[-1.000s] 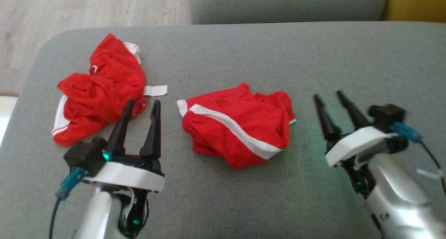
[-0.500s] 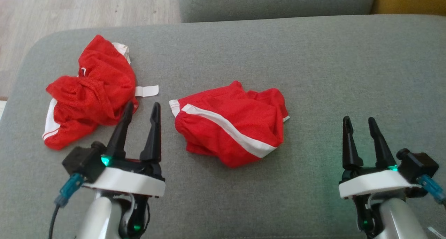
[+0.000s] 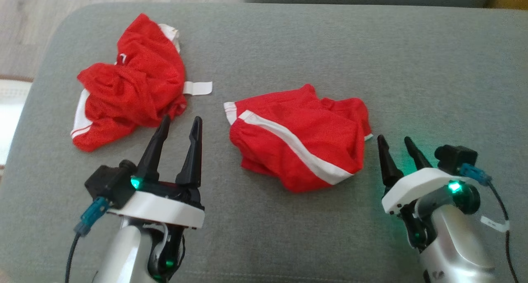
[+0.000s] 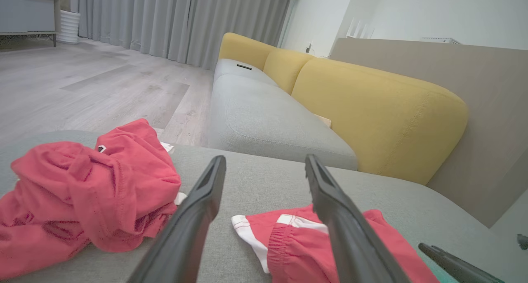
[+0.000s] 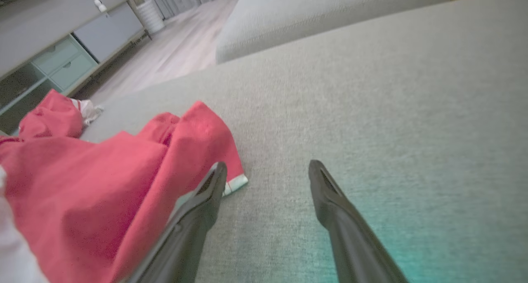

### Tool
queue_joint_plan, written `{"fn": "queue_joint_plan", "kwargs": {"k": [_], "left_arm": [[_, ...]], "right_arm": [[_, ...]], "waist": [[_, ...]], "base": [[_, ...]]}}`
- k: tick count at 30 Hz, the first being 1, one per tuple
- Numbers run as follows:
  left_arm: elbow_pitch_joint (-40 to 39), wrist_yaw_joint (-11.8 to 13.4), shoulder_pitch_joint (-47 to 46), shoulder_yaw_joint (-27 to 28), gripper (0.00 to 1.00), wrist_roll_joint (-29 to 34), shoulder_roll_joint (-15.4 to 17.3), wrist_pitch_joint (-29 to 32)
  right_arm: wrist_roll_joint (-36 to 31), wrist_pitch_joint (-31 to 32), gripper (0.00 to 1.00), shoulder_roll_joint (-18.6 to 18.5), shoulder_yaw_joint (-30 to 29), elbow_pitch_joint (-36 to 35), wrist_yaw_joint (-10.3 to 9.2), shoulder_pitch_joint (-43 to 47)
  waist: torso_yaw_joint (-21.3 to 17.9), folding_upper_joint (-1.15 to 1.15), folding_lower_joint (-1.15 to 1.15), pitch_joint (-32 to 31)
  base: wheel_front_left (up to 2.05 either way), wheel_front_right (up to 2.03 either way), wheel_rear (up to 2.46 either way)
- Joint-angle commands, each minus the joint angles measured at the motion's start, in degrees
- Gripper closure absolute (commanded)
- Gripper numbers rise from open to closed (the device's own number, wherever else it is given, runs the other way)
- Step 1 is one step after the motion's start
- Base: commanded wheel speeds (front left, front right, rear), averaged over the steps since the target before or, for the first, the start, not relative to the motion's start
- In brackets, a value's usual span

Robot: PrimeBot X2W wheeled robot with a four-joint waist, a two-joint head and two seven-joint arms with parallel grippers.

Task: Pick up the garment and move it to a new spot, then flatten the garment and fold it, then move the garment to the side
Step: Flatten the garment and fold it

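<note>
Grey woven cushion (image 3: 313,39), crumpled red garment (image 3: 299,140)

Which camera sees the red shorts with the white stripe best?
The head view: the striped shorts lie whole, seen from above. The left wrist view shows one end, partly hidden; the right wrist view, a blurry red side.

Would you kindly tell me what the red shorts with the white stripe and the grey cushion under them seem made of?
The red shorts with the white stripe look like thin matte sports mesh, probably synthetic: fine dotted weave, soft creases. The grey cushion looks like coarse woven upholstery fabric, matte, with a flecked grain.
</note>
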Motion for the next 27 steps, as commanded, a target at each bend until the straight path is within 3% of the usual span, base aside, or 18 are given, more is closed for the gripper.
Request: {"fn": "queue_joint_plan", "kwargs": {"k": [1, 14, 15, 16, 17, 27], "left_arm": [[-1.8, -0.1, -2.4, 1.4, 0.00, -0.4, 0.2, -0.3], [-1.6, 0.3, -2.7, 0.6, 0.00, -0.9, 0.2, -0.3], [-1.6, 0.3, -2.7, 0.6, 0.00, -0.9, 0.2, -0.3], [-1.6, 0.3, -2.6, 0.7, 0.00, -0.8, 0.2, -0.3], [-1.5, 0.4, -2.5, 0.8, 0.00, -0.8, 0.2, -0.3], [-1.3, 0.5, -1.5, 2.1, 0.00, -0.2, 0.2, -0.3]], "right_arm": [[0.0, 0.3, 0.00, 0.1, 1.6, -0.4, -0.05, -2.3], [-0.6, 0.4, 0.00, 0.1, 4.2, 10.9, -0.05, -8.5], [-0.8, 0.4, 0.54, 0.1, 4.6, 11.5, -0.05, -8.8], [-0.9, 0.2, 0.87, 0.1, 4.9, 12.0, -0.05, -9.1], [-0.9, -0.2, 1.00, 0.1, 5.1, 12.5, -0.05, -9.3], [-4.6, -5.3, 1.00, -1.3, 1.0, 14.7, -0.05, -9.0]], "waist": [[0.9, 0.00, 0.00, 0.4], [3.2, 0.00, 0.00, 1.2], [3.2, 0.00, 0.00, 1.2], [3.1, 0.00, 0.00, 1.1], [3.0, 0.00, 0.00, 1.0], [-0.7, 0.00, 0.00, -1.5]], "base": [[0.00, 0.00, 0.00], [0.00, 0.00, 0.00], [0.00, 0.00, 0.00], [0.00, 0.00, 0.00], [0.00, 0.00, 0.00], [0.00, 0.00, 0.00]]}}
